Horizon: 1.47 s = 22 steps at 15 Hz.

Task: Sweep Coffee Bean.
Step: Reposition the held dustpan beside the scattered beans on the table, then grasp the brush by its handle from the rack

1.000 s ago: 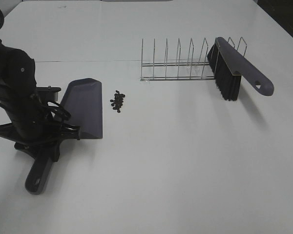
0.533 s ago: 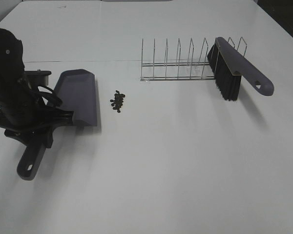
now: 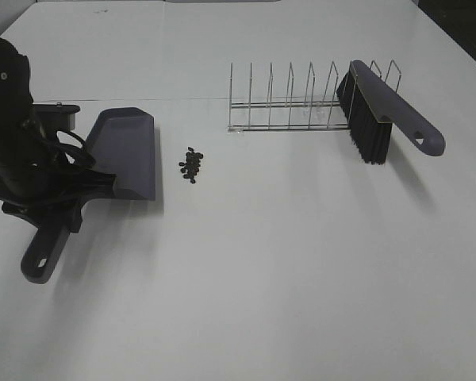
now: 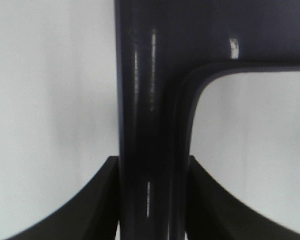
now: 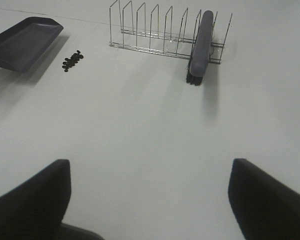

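- While the left pincer (image 4: 152, 172) pinched the dustpan (image 3: 127, 155) by its handle near the left edge of the surface (image 3: 301, 278), the coffee bean (image 3: 192, 165) cluster lay near the pan's open side.
- The right pincer (image 5: 150, 200) was spread wide.

The dustpan (image 3: 127, 152) is glossy plastic (rack (image 3: 289, 103): bare metal wire).

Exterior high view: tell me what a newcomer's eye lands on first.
The dark left gripper clamps the grey dustpan by its handle at the view's left. Just right of the pan's edge lies a small cluster of coffee beans, and at far right a brush with black bristles sits in a wire rack.
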Each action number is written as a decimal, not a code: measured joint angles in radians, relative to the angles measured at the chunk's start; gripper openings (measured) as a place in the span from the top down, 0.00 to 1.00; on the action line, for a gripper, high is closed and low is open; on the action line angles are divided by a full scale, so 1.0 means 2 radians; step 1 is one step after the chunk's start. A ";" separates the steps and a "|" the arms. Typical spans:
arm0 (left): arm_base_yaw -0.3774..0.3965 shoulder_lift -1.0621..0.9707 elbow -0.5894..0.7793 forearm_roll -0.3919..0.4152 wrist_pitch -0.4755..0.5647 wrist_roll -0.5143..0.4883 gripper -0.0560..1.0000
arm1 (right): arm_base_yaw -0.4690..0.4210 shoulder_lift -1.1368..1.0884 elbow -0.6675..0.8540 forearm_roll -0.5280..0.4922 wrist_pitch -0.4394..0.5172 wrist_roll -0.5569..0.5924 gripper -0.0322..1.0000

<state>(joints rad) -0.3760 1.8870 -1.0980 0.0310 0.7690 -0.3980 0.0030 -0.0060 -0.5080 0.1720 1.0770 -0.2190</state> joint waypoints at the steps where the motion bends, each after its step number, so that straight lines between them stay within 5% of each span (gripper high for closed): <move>1: 0.000 0.000 0.000 0.002 -0.003 0.000 0.64 | 0.000 0.000 0.000 0.000 0.000 0.000 0.26; 16: 0.000 0.000 0.000 0.014 -0.020 0.000 0.64 | 0.000 0.077 0.000 -0.001 -0.002 0.008 0.28; 22: 0.000 0.000 0.000 -0.008 0.028 0.008 0.64 | 0.000 0.231 -0.033 0.027 -0.109 0.008 0.28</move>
<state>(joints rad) -0.3760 1.8870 -1.0980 0.0140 0.8250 -0.3830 0.0030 0.4550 -0.5740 0.2260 0.8590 -0.2030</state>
